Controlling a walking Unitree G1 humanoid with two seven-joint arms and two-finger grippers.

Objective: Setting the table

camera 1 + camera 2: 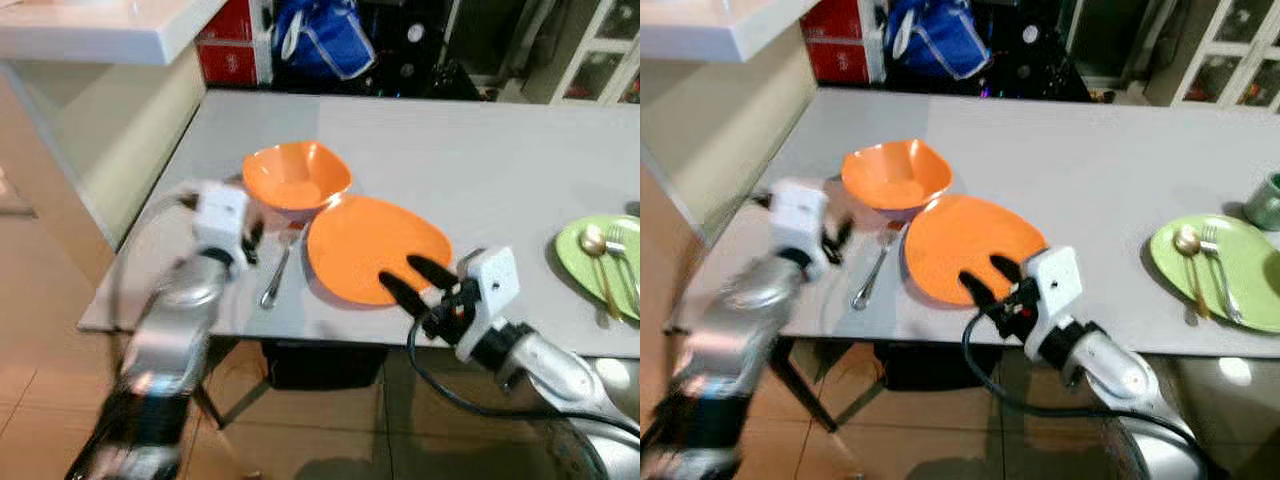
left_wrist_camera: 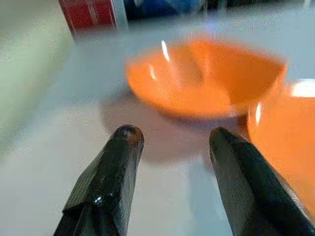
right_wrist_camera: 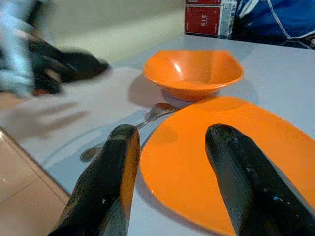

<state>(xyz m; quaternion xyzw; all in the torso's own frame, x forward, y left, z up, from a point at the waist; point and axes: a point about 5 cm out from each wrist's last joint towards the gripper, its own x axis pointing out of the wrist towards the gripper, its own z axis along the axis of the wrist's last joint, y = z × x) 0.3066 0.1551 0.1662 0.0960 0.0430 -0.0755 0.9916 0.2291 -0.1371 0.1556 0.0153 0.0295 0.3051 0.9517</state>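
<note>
An orange bowl (image 1: 296,177) stands on the grey table (image 1: 470,150), with an orange plate (image 1: 375,247) touching it on the near right. A silver spoon (image 1: 277,272) lies on the table just left of the plate. My left gripper (image 1: 252,238) hovers open near the table's left front edge, pointing at the bowl (image 2: 206,78); its arm is blurred. My right gripper (image 1: 410,278) is open over the plate's near edge, both fingers (image 3: 241,177) pointing across the plate (image 3: 221,162) toward the bowl (image 3: 193,73).
A green plate (image 1: 600,255) with a gold spoon and a fork lies at the table's right front. A white counter (image 1: 100,30) stands to the left. Red boxes (image 1: 228,45) and a blue bag (image 1: 320,35) sit beyond the far edge.
</note>
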